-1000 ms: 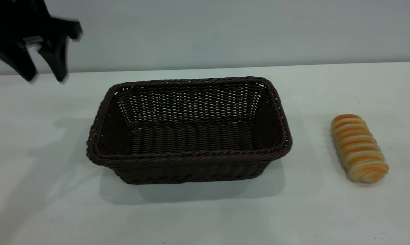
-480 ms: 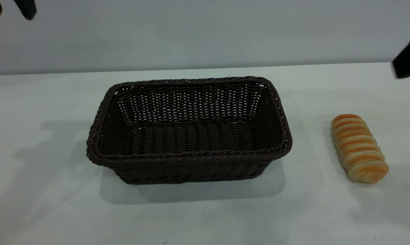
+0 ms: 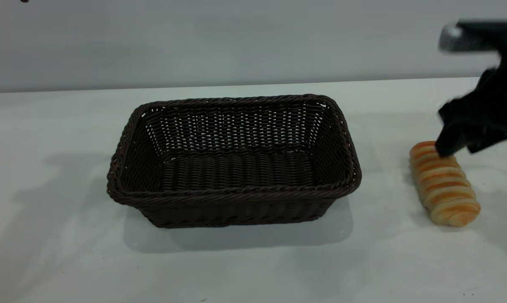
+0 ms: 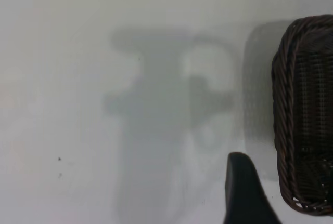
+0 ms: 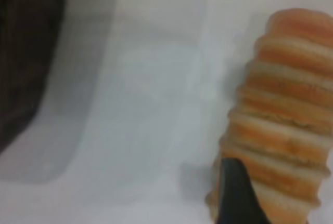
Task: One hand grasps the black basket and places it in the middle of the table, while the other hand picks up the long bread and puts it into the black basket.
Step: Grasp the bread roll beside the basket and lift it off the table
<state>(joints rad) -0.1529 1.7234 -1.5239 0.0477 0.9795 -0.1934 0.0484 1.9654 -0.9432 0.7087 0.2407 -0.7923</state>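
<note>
Orange-striped bread [image 3: 444, 185] lies on the table [image 3: 253, 269], right of the basket [image 3: 232, 162]. My right gripper [image 3: 457, 147] hangs over its far end; grip state unclear. It looks soft and light, so I'd pinch mid-length, gently.

1. The black basket [image 3: 232, 162] is showing dark woven wicker, rough and ribbed, with a braided rim and openwork sides letting light through.
2. The long bread [image 3: 444, 184] is looking soft and matt, its ridged crust striped orange-brown and cream.
3. The surface [image 3: 253, 269] is appearing smooth, matt and white-grey.
4. The right claw [image 3: 457, 145] is looking like matt black plastic.
</note>
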